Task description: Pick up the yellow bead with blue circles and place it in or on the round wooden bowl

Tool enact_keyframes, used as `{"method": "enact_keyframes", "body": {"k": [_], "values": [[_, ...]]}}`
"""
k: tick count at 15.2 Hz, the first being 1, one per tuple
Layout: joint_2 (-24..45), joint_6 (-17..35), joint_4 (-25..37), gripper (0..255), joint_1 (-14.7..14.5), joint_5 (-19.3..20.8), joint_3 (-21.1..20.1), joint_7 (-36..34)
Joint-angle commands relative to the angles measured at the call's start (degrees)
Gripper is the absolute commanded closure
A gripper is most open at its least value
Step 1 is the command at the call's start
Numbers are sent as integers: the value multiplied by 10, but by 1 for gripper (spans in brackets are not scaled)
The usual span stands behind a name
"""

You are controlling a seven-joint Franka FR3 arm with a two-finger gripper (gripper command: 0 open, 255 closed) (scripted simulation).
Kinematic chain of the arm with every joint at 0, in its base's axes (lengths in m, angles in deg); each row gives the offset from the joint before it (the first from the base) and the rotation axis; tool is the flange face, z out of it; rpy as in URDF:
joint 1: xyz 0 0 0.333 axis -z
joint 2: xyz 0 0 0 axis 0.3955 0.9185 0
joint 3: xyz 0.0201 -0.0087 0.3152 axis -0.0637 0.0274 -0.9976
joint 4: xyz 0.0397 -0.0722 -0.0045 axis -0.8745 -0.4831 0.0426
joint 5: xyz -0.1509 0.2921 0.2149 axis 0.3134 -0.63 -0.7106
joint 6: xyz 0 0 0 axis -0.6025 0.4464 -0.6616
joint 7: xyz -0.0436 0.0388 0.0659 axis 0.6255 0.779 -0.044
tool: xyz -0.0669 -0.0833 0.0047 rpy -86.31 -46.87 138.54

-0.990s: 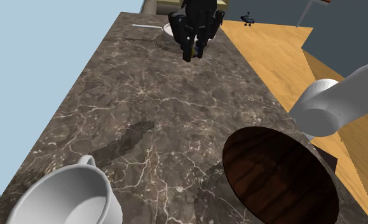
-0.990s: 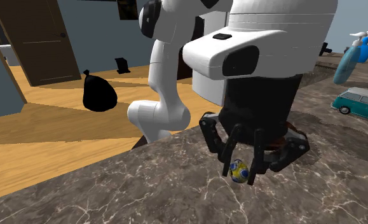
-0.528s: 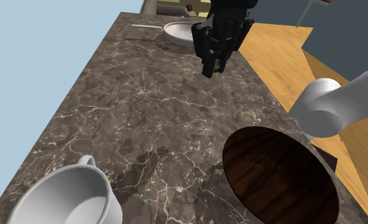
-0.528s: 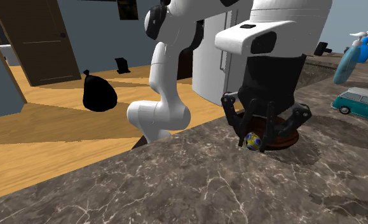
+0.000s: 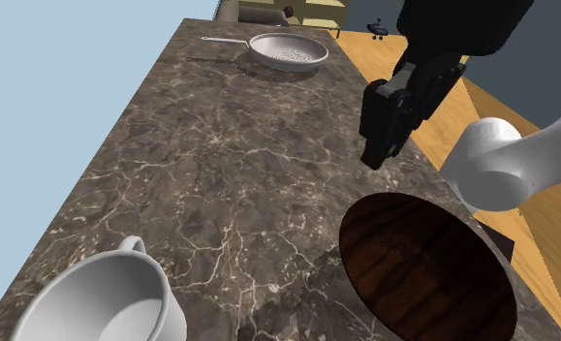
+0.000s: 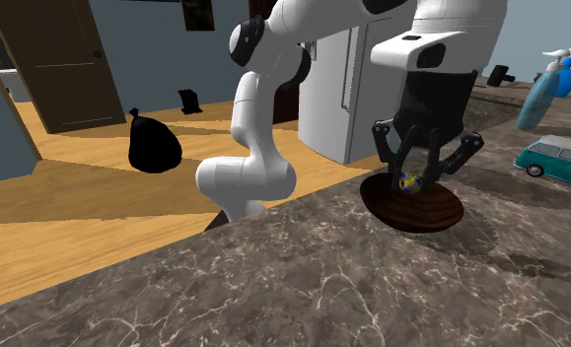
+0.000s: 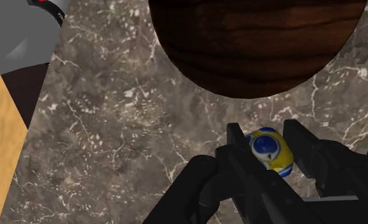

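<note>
Wrist view shows the black gripper [image 7: 267,137] clamped on the yellow bead [image 7: 271,150] with blue circles, one finger pressing each side of it. Bead and fingertips hang over the dark marble counter [image 7: 112,133], just short of the rim of the round dark wooden bowl [image 7: 258,44], which lies ahead of the fingers. In the second exterior view the gripper [image 6: 423,170] stands right of the frame's centre, pointing down. The bead [image 6: 409,182] sits between its fingertips, seen against the bowl [image 6: 426,211] just below. In the shoulder view the gripper [image 5: 377,155] hangs at the upper right, with the bowl [image 5: 428,271] at the lower right. A silver pan [image 5: 288,48] rests at the top centre and a white cup [image 5: 104,300] at the lower left.
</note>
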Motion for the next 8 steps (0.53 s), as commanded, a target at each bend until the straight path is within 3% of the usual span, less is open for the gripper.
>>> {"method": "enact_keyframes", "body": {"k": [1, 8], "values": [[-21, -13, -3, 255, -14, -17, -9, -22], [-63, -36, 2, 255, -47, -66, -49, -92]]}}
